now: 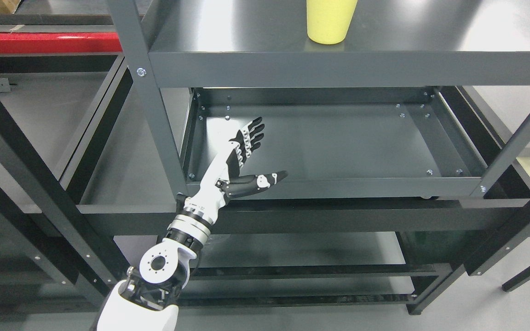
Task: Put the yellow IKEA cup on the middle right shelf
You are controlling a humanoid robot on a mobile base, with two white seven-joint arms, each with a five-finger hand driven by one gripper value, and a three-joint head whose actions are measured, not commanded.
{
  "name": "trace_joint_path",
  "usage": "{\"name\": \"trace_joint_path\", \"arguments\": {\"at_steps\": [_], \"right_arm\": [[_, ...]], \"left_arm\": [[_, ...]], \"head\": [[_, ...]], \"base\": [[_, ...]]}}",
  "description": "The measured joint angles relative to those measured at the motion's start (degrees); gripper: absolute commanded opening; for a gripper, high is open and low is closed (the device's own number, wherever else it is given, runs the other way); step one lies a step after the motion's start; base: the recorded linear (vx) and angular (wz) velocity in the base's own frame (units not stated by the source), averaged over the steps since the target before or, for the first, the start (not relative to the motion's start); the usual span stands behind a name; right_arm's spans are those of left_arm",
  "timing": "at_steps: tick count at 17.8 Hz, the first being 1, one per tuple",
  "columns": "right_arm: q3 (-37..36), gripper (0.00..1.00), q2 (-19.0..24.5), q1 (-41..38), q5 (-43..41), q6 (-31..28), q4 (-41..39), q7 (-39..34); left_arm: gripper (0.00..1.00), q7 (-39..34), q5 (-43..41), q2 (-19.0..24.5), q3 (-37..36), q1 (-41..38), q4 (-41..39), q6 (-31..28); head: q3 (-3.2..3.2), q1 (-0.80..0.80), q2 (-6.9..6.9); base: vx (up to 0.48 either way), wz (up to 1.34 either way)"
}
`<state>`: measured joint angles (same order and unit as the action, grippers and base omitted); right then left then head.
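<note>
Up top, smooth tapered yellow cup (329, 20) on matte metal shelf (338, 69); left robot hand (246, 161) splayed, empty.

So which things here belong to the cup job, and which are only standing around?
For the job:
- yellow cup, standing on the upper shelf
- empty tray shelf below
- left hand, fingers spread, holding nothing

Not part of it:
- black frame on the left
- red bar, top left
- bottom shelf
</note>
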<state>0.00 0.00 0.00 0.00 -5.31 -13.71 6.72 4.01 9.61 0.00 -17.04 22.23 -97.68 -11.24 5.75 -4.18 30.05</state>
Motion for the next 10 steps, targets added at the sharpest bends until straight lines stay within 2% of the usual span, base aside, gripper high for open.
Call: {"name": "trace_joint_path", "arguments": {"at_steps": [10], "right_arm": [[0.0, 0.99, 0.0, 0.0, 0.0, 0.0, 0.0, 0.0]], "left_arm": [[0.99, 0.17, -0.17, 0.0, 3.01, -2.76, -2.39, -0.03]], "head": [[0.0, 0.0, 0.0]], "base": [[0.0, 0.0]]}}
